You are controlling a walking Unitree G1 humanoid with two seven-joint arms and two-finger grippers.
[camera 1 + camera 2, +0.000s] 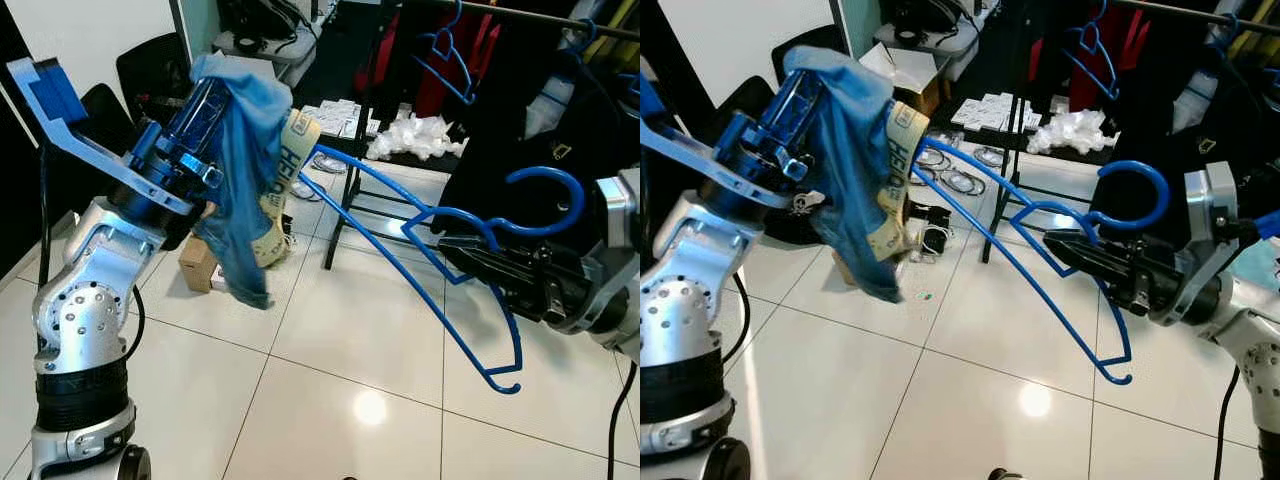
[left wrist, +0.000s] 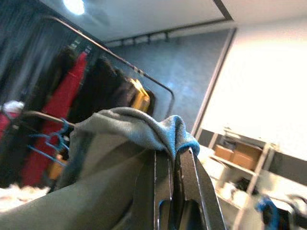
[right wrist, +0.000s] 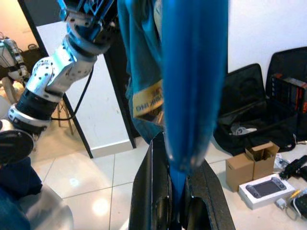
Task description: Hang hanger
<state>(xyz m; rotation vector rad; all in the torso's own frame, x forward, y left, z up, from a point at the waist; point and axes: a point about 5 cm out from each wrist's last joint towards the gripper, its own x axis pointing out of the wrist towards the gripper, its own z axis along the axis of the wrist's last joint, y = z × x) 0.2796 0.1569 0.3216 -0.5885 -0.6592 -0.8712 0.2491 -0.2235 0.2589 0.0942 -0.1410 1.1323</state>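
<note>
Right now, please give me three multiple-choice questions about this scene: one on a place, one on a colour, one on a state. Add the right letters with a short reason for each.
1. Where does the blue cloth hang?
A. from the left gripper
B. on the floor
C. on the clothes rail

2. What colour is the hanger in the right gripper?
A. red
B. blue
C. white

3. How are the right gripper's fingers?
A. wide open
B. shut on the hanger
C. shut on the cloth

Answers:
1 A, the cloth drapes over the raised left fingers.
2 B, its whole frame is blue.
3 B, the right wrist view shows blue plastic pinched between them.
</note>
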